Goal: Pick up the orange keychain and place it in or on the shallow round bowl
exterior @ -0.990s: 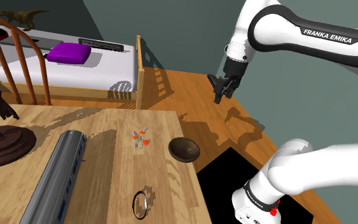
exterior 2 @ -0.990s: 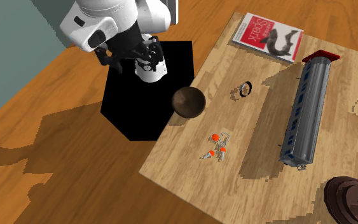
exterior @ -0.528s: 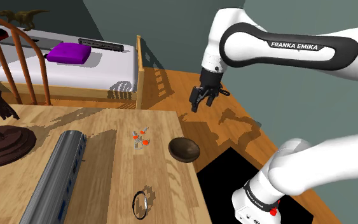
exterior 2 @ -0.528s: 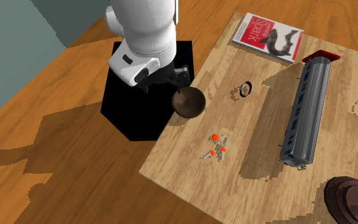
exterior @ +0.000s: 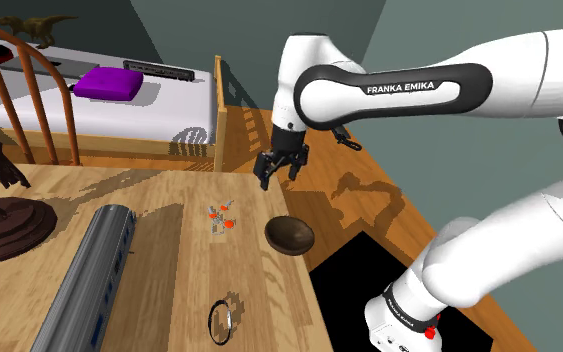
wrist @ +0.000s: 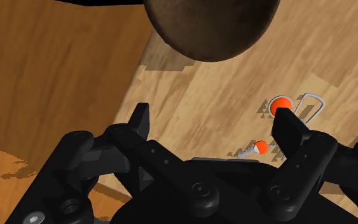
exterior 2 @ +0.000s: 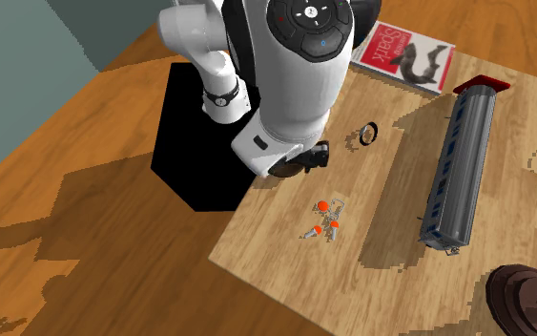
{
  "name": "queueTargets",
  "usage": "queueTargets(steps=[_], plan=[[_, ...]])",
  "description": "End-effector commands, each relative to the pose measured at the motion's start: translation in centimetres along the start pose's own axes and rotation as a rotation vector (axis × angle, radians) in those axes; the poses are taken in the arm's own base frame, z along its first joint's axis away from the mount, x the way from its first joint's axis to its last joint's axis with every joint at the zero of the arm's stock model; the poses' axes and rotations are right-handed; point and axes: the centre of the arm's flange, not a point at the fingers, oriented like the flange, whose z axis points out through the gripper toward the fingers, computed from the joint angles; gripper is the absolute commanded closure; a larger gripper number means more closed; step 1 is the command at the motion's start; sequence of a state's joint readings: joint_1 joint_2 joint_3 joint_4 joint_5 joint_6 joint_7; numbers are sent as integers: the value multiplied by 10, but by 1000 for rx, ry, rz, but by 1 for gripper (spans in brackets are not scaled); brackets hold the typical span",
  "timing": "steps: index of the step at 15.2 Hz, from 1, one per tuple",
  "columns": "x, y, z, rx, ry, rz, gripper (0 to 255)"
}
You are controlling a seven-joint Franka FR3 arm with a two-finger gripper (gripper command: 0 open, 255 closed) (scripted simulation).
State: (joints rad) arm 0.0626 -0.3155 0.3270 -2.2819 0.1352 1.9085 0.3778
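Hovering over the table (exterior: 179, 262), the gripper (exterior: 279, 177) gapes open, holding nothing. The keychain (exterior: 222, 216) lies untouched near the bowl (exterior: 290, 234); I'd say the whole job's ahead.

orange keychain (exterior: 223, 215) — bare table (exterior: 269, 292) around | bowl (exterior: 290, 235) near | train (exterior: 87, 275) well apart

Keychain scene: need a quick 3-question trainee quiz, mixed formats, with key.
1. True or false: the tool is shut on the orange keychain.
2. What lies in the dark round bowl? A) nothing B) the keychain C) a coin
3. Which long thing lies on the table at the shoulder view's left of the keychain?
Key: 1 false: the tool is open above the table, and the keychain lies on the wood. 2 A. 3 the grey train car.
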Motion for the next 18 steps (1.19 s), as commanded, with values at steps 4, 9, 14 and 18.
queueTargets(steps=[4, 9, 14, 18], plan=[[30, -51, 31, -6, 4, 36, 0], [62, -100, 63, -13, 8, 71, 0], [87, -133, 91, -19, 10, 96, 0], [87, -133, 112, -19, 10, 96, 0]])
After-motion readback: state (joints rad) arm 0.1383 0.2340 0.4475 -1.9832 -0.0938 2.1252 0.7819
